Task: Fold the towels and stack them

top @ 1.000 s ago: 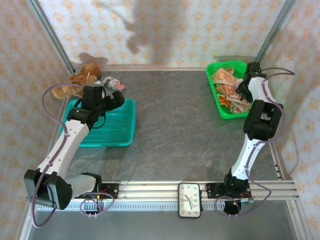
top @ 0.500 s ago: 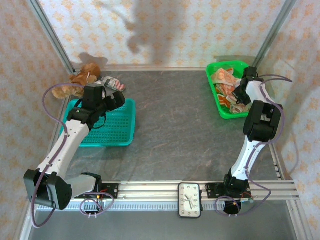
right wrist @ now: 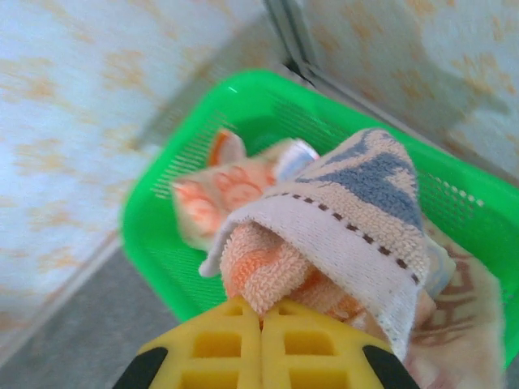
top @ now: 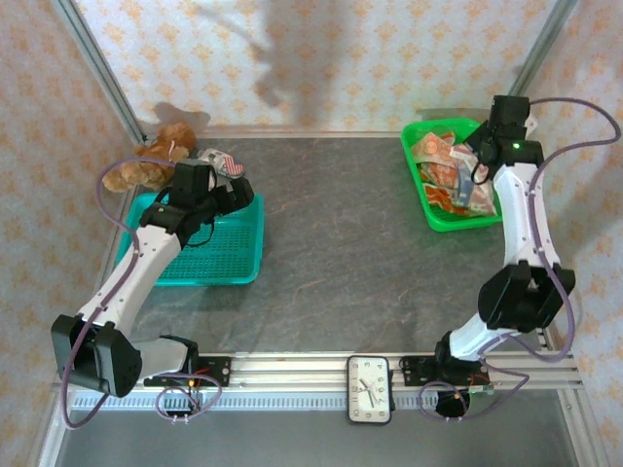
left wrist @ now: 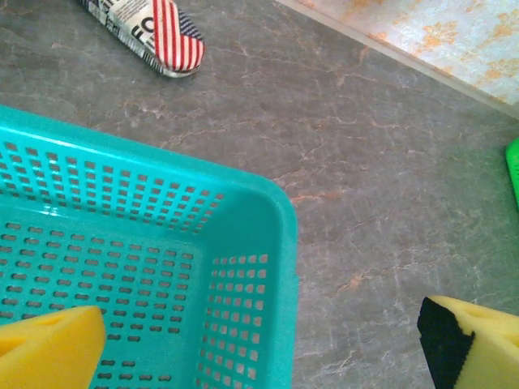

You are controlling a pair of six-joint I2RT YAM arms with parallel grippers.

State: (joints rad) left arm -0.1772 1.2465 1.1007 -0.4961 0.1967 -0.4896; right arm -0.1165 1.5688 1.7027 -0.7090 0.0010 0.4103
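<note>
Far left corner: a brown plush teddy bear (top: 146,163) lies against the wall. A small striped fabric shoe (top: 222,162) sits just beside it on the grey marbled table (top: 341,253).
Left side: a teal perforated plastic basket (top: 255,243) rests on the table, near the shoe.
Left gripper (left wrist: 259,348): it hovers over the teal basket's far right corner, yellow fingers (left wrist: 49,348) spread wide, holding nothing.
Near edge: a small black-framed clock with a white face (top: 369,389) lies on the rail between the two arm bases.
Far right corner: a bright green plastic mesh basket (top: 413,180) holds a heap of cream and orange printed towels (top: 436,156).
Right gripper (right wrist: 261,312): its yellow pads are pressed together, pinching a cream and orange terry towel with a grey-blue patch (right wrist: 357,219), which bunches at the fingertips above the green basket.
</note>
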